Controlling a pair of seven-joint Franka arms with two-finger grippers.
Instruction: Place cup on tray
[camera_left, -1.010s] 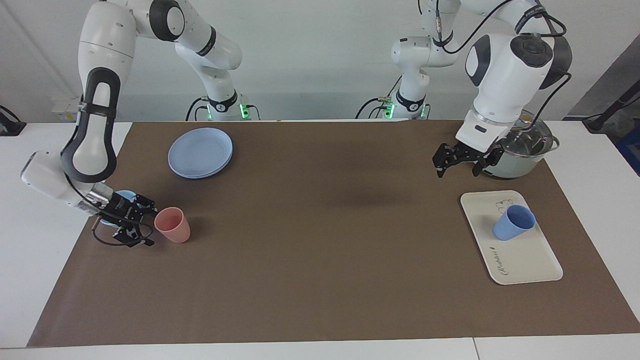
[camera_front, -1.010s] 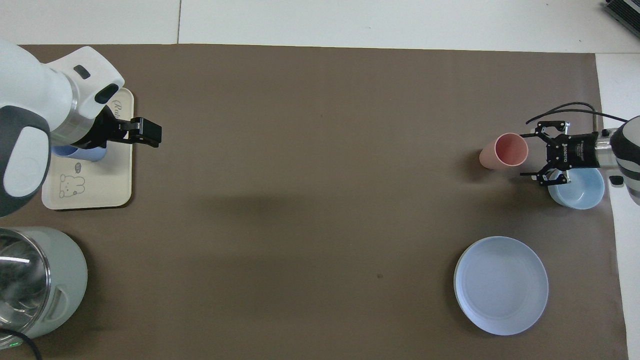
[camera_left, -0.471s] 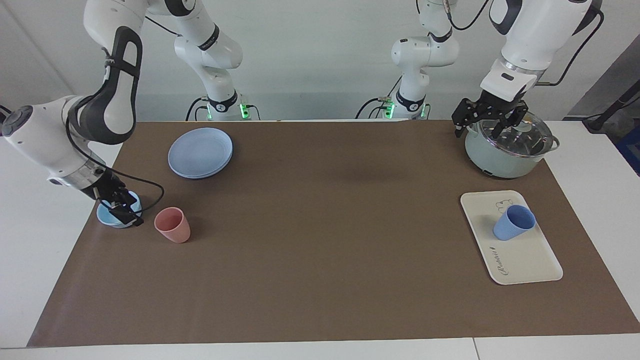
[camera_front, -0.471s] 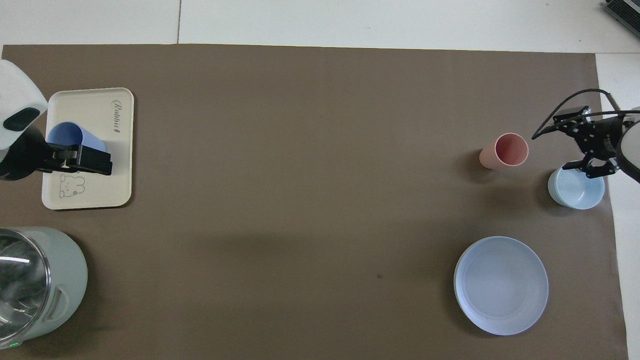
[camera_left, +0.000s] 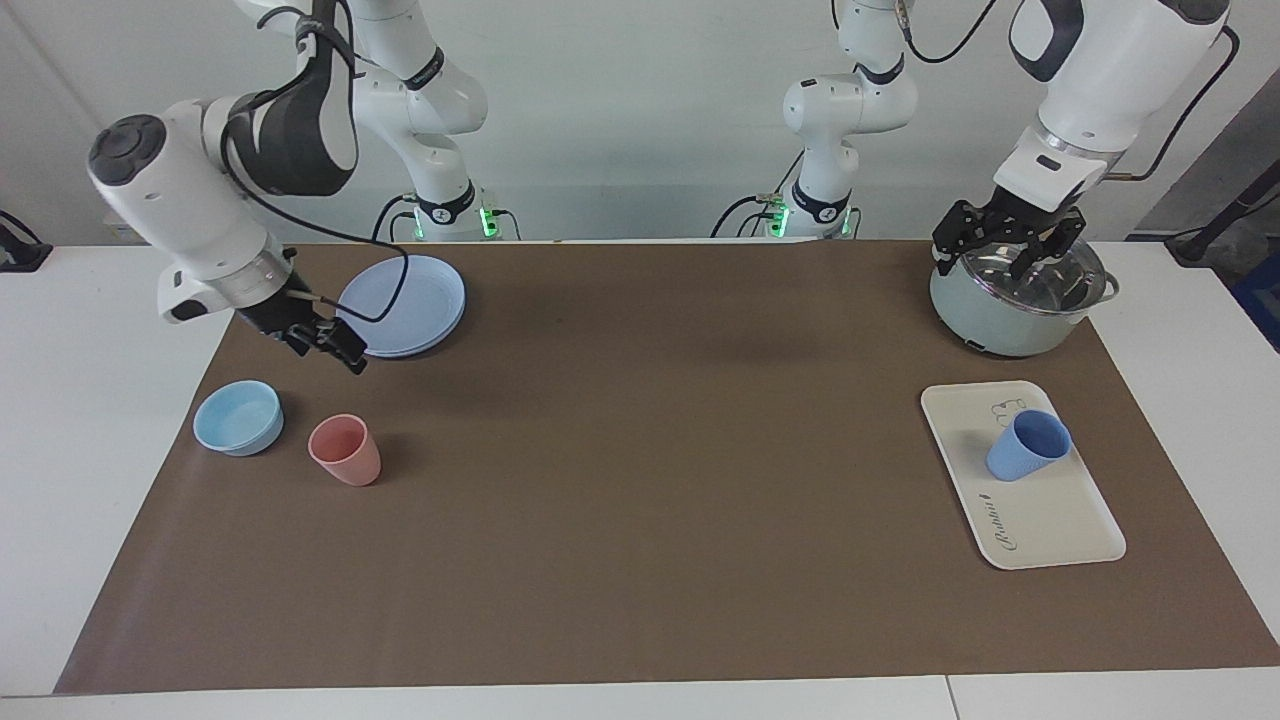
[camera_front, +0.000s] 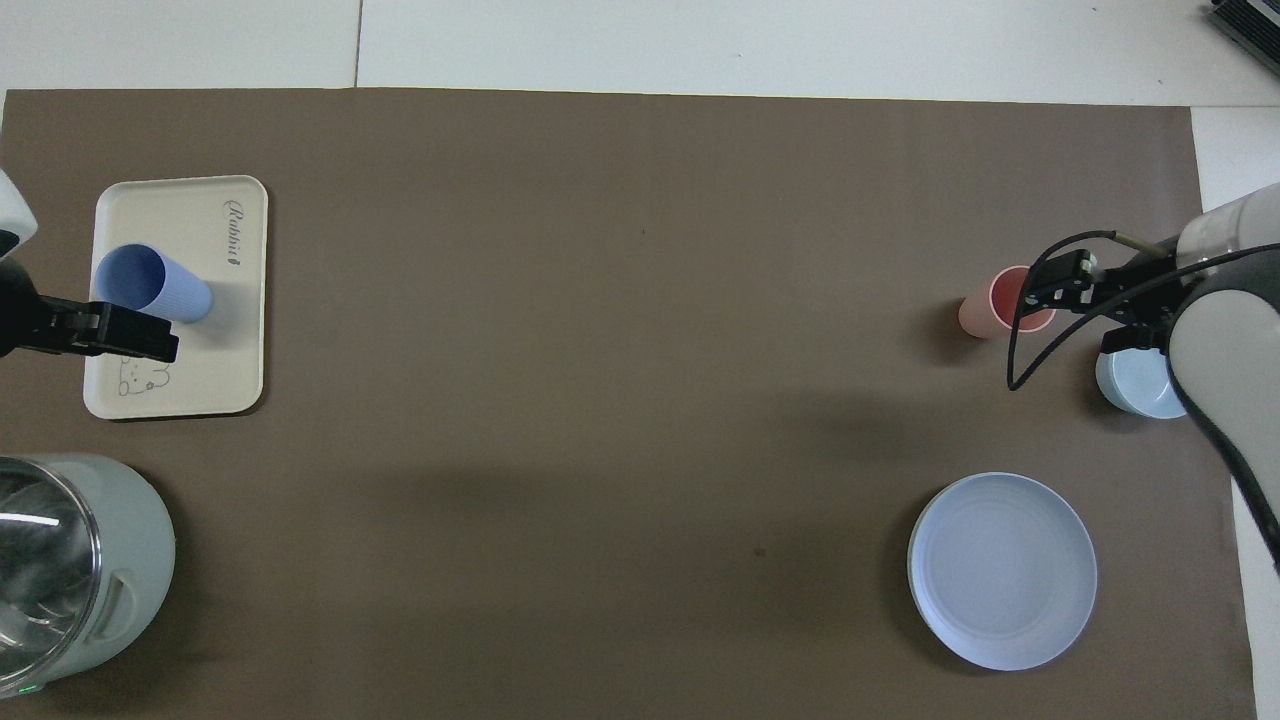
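Right now the cup (camera_left: 1028, 446) stands on the tray (camera_left: 1050, 520), toward the left arm's end of the worktop (camera_left: 640, 480), in the half of the tray nearer the robots, just beside the little bear drawing (camera_front: 138, 373). It sits upright on its narrow base with its open mouth facing up, so its long axis runs vertically; nothing touches it. The tray's long side runs away from the robots, and the dark script lettering (camera_front: 235, 232) on its end farther from the robots seems to read "Rabbit". The left gripper (camera_left: 1003, 240) hangs in the air by the tray, not over the lidded steel pot (camera_left: 1020, 300), which stands nearer the robots than the tray; its jaws are spread apart and hold nothing. The right gripper (camera_left: 328, 340) is raised near the salmon-pink cup, clear of the round blue plate (camera_left: 405, 303) toward the right arm's end of the worktop, jaws also apart and empty. Farther from the robots than that plate, the salmon-pink cup (camera_left: 346, 450) stands upright with the shallow light-blue bowl (camera_left: 238, 417) beside it, the two apart from each other. Everything rests on a brown mat (camera_left: 640, 560) covering the worktop.
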